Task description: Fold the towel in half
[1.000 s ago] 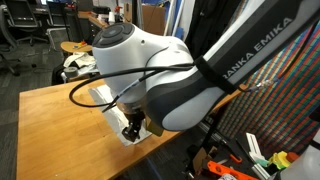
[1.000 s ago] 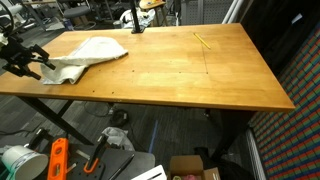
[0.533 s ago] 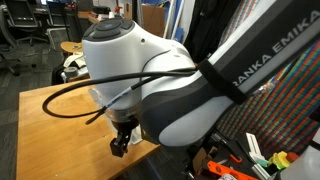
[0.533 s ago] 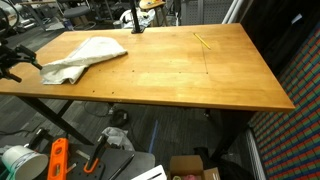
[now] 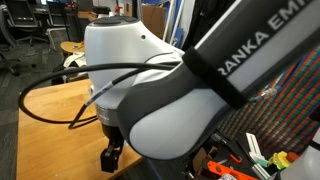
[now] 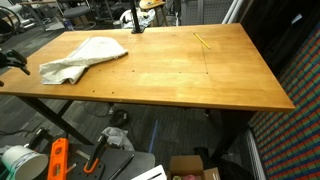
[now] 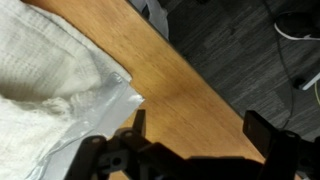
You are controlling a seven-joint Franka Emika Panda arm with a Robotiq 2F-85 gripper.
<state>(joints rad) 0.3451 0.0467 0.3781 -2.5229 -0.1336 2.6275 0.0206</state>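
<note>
**Finding 1, tool.** In the wrist view the tool [image 7: 197,128] is seen with its two fingers spread wide. Nothing is pinched between them: only bare counter [image 7: 175,85] and the dark floor [image 7: 235,40] show in the gap. In an exterior view the tool [image 6: 12,62] is just visible at the frame's left margin, over the counter near its edge and clear of the cloth.

**Finding 2, task item.** The towel [image 6: 82,58] is lying on the counter near the corner closest to the tool. It is bunched and creased, not laid flat. Whether a clean half fold is present cannot be confirmed from these views.

**Finding 3, governing relation.**
- In that exterior view the towel is placed at about 3 o'clock from the tool, near but not touching.
- Its long axis runs from 8 o'clock, a narrow tail pointing at the tool, to 2 o'clock, the broader end further in over the counter.
- In the wrist view the cloth fills the 10 o'clock quarter, and a grey-bordered corner is closest to the left-hand finger.

**Assessment.** Any further grasp is judged to call for travel further inboard, the tail end being the nearest part. The arm [image 5: 150,90] blocks the towel in the remaining exterior view.
</note>
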